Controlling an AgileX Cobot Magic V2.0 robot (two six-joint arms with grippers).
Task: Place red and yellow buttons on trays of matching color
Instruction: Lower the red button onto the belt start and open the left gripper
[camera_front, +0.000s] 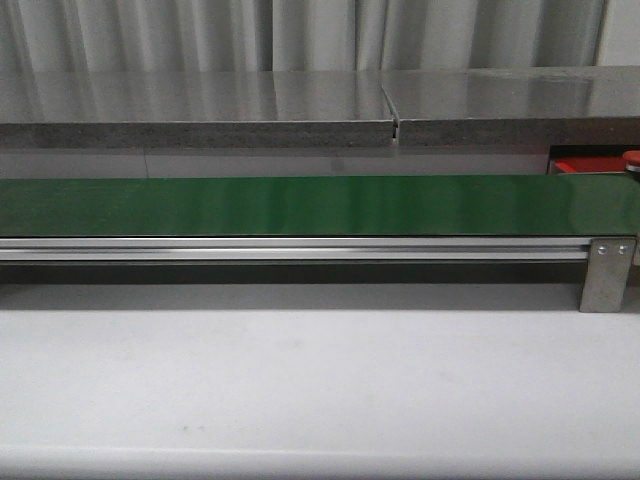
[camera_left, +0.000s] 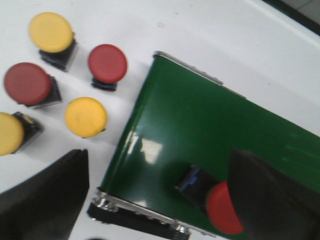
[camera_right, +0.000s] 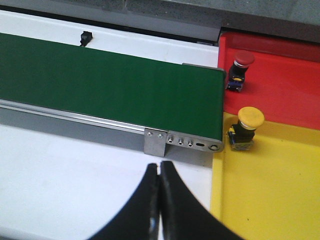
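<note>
Left gripper (camera_left: 160, 200): hanging over the feeding end of the green belt (camera_left: 210, 135), fingers spread wide, one red button (camera_left: 215, 202) lying tipped on the belt between them, apparently not gripped; probably being released there for the belt to carry along.
Waiting stock: sitting on the white table (camera_left: 200, 30) beside that belt end, two more red buttons (camera_left: 107, 64) and three yellow buttons (camera_left: 86, 116), kept near for easy picking.
Right gripper (camera_right: 160, 200): hovering over the table before the other end of the belt, fingertips pressed together, holding nothing; likely waiting for arrivals.
Red tray (camera_right: 285, 85): lying past the belt's end, already holding one red button.
Yellow tray (camera_right: 265, 195): adjoining the red one, nearer the right arm, holding one yellow button by the belt end.
Front view: showing only the bare belt middle and a corner of the red tray.
</note>
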